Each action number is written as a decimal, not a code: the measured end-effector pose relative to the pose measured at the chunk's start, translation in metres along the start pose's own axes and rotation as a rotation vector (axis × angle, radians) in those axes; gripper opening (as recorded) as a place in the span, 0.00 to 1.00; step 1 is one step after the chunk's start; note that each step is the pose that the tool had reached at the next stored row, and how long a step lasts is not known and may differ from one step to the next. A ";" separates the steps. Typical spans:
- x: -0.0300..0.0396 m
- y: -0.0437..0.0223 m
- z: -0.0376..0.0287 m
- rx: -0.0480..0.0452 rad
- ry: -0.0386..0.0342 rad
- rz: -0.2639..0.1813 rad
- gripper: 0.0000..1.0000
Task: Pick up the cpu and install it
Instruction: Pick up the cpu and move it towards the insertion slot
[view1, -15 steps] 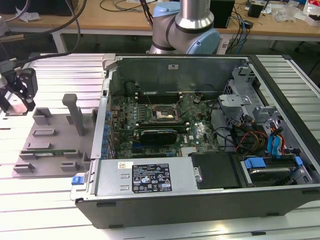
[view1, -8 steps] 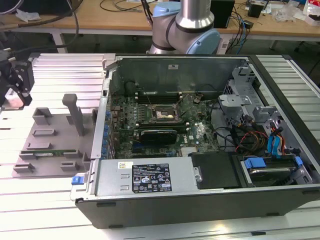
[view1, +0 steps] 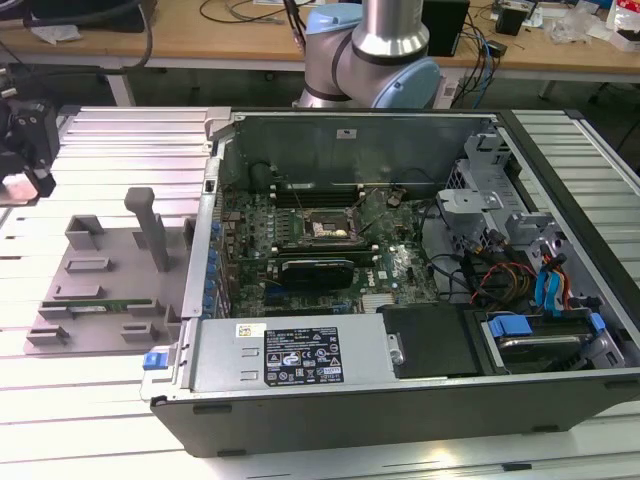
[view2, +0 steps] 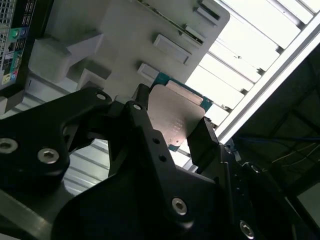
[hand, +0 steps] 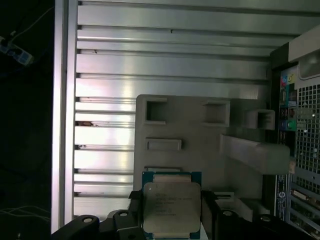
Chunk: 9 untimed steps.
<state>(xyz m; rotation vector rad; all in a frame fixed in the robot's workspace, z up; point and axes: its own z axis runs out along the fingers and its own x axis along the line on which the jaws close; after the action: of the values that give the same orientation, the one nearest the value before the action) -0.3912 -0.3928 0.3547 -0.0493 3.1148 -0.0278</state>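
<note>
At the exterior view's left edge the gripper (view1: 22, 178) hangs over the ribbed aluminium table (view1: 100, 140), apart from everything else in the scene. Both wrist views show its black fingers (view2: 142, 122) closed narrowly on two opposite edges of the cpu (hand: 171, 207), with the shiny metal top bare between them and a thin green border around it. So the cpu is in the pincer's grip, out over the slats and well away from the computer. Next to the right, a grey fixture block (view1: 100, 275) lies flat on the table. It has an upright post (view1: 150, 228) and shallow pockets, and a thin green memory stick (view1: 100, 304) lies in one long slot. Beside the block stands the open computer case (view1: 400, 405). Its motherboard faces up with the black socket frame (view1: 325, 228) near the middle, the labelled power supply (view1: 290, 355) is along the near wall, and drive bays with blue tabs (view1: 510, 325) are at the right. Behind the case rises the arm's base (view1: 375, 55), and beyond that is a wooden bench (view1: 230, 40) strewn with cables.
</note>
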 end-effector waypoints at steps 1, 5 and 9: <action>-0.0001 -0.0001 -0.0039 0.0001 0.0001 0.000 0.55; -0.0006 -0.0004 -0.0239 0.0000 0.0000 0.000 0.55; -0.0009 -0.0006 -0.0358 0.0000 0.0001 0.000 0.55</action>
<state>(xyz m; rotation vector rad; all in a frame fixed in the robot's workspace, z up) -0.3913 -0.3928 0.3905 -0.0493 3.1149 -0.0278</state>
